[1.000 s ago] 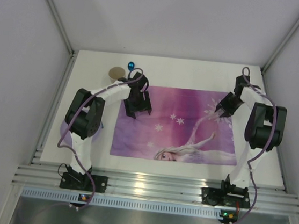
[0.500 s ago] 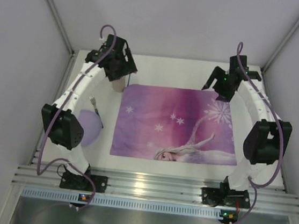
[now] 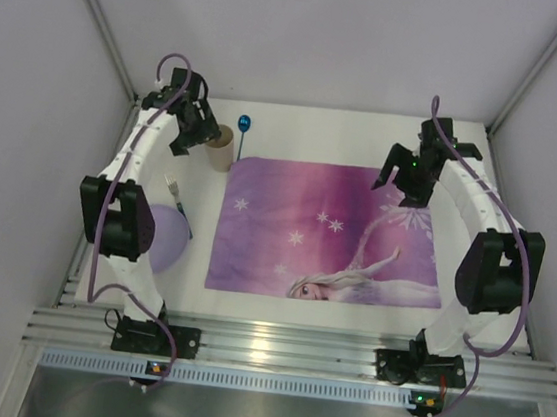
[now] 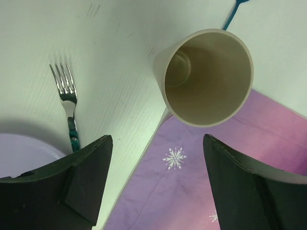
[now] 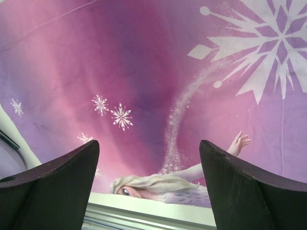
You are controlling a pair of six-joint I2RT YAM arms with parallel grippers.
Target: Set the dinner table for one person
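The white dinner table (image 3: 338, 130) carries a purple-pink princess placemat (image 3: 326, 229) in its middle. A beige cup (image 3: 221, 148) stands upright at the mat's far left corner, with a blue spoon (image 3: 243, 130) beside it. A fork (image 3: 180, 202) and a lavender plate (image 3: 160, 235) lie left of the mat. My left gripper (image 3: 196, 134) is open and empty, raised just left of the cup. In the left wrist view the cup (image 4: 206, 76), fork (image 4: 64, 91) and plate (image 4: 24, 153) show beyond the open gripper (image 4: 158, 191). My right gripper (image 3: 408, 178) is open and empty above the mat's far right part (image 5: 158, 72).
A ribbed aluminium rail (image 3: 292, 351) runs along the near edge, where both arm bases are bolted. White walls close in the table on the left, right and far sides. In the right wrist view the near table edge (image 5: 153, 205) shows below the mat.
Both arms have lifted off the placemat and stretched toward the far side. The left gripper swung left past the cup. The plate and fork are now uncovered.
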